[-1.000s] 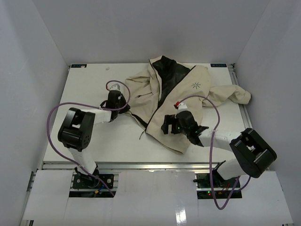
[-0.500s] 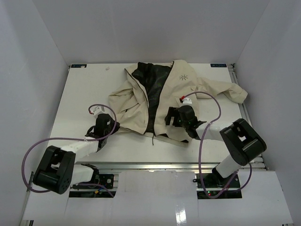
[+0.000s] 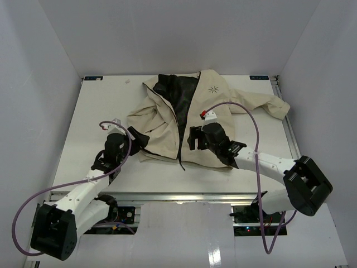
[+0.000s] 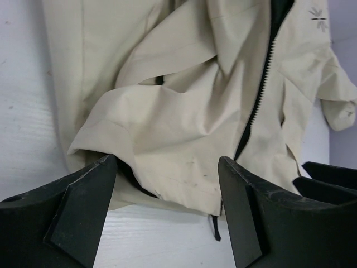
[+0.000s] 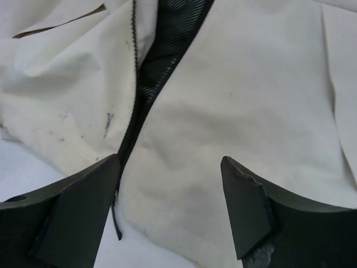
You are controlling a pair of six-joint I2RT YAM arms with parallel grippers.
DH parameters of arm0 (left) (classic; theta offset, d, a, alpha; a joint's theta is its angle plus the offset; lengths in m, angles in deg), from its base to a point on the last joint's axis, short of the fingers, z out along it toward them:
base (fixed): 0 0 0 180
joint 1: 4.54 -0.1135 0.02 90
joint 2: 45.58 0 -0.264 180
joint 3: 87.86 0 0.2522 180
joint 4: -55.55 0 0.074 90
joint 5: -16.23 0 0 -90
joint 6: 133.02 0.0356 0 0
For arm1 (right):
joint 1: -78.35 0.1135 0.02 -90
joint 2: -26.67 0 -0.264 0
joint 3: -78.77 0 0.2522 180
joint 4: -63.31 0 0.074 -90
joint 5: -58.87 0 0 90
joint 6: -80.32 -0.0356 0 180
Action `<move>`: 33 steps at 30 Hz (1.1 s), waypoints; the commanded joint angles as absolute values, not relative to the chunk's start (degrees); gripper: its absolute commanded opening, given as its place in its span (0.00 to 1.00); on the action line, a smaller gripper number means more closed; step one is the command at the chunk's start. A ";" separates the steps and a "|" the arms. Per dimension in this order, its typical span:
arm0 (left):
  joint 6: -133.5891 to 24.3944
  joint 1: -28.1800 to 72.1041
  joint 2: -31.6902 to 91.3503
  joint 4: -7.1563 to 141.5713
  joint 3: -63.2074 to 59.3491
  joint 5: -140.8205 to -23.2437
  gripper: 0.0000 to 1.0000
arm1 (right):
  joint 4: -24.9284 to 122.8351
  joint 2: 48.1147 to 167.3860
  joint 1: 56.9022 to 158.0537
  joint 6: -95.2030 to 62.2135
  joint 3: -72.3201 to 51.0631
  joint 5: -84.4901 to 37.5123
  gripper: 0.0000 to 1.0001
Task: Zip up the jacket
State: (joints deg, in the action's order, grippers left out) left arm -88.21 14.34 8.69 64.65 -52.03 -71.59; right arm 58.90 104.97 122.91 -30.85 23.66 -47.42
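one jacket [image 3: 159, 125] lay spread on the white table [image 3: 95, 111], toward its far middle, collar away from the arms and hem toward them. it lay flat and front up, most likely so the two edges of its single dark zipper [image 3: 179, 134] could be brought side by side. those edges ran close together near the hem and parted higher up, where one patch of black lining [image 3: 175, 92] showed. one starburst logo [image 3: 212, 89] sat on the chest. one sleeve [image 3: 268, 106] stretched out to the right; the other i could not pick out among the folds on the left. no part of the zipper looked joined, so the job seemed barely begun.

two grippers worked the hem end. the left gripper [image 4: 166, 164] faced the near-left corner of the hem, jaws wide apart, holding nothing. the right gripper [image 5: 170, 162] hovered over the right front panel just beside the zipper, jaws likewise apart and empty. one on either side of the zipper's bottom suited lining up its two ends. two purple cables [image 3: 245, 111] looped from the arms.
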 commanded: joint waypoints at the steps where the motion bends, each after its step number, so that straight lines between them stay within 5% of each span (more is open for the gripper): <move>1: -84.49 14.18 3.99 67.99 -49.11 -80.56 0.82 | 55.14 107.97 127.52 -31.23 19.17 -50.34 0.77; 12: -81.94 14.18 3.48 67.85 -48.79 -87.42 0.82 | 53.36 119.78 133.42 -35.41 16.91 -53.60 0.77; 23: -82.66 14.18 6.19 62.54 -48.35 -93.12 0.80 | 53.15 119.84 135.04 -35.70 17.81 -57.58 0.19; 33: -83.89 14.18 13.34 56.11 -49.91 -99.33 0.80 | 57.08 115.41 134.95 -34.23 20.99 -56.03 0.22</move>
